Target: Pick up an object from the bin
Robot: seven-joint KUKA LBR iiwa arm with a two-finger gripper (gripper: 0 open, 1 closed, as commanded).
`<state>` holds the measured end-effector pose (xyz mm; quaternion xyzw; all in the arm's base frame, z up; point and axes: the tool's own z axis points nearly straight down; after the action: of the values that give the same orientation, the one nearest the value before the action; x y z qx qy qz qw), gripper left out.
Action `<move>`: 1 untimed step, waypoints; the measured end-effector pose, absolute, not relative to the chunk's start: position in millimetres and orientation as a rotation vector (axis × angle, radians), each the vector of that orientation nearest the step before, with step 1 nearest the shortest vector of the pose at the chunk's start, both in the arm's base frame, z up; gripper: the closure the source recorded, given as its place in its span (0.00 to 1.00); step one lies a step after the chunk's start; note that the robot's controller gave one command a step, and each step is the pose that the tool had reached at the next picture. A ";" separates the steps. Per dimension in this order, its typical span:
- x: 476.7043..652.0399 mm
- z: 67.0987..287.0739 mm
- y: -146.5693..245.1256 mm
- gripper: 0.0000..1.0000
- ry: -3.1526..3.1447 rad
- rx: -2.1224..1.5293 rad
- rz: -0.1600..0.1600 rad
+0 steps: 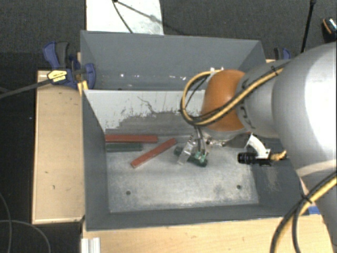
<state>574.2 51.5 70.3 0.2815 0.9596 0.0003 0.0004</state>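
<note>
Jaws are hanging low in the bin (174,191), right of centre, over a small green thing (199,160) beside a slanted red stick (154,153); apart or together, cannot tell; nothing lifted; grasp pending.

The arm (300,94) is cut off by the view's right and lower edges and covers the right rear corner and right wall of the bin (158,62). Its orange cover (224,96) hides the upper part of the gripper (194,153). The small green and grey thing (199,160) at the gripper's tip is too small to identify, and contact between the two cannot be determined. A black and white piece (255,156) beside the arm may be robot part or loose thing: undetermined.
</note>
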 end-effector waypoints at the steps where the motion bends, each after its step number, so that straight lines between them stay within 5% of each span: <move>1: 575.0 83.6 51.4 1.00 3.012 0.881 0.003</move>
<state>575.0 51.4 83.6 0.2808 0.9598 0.0009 0.0019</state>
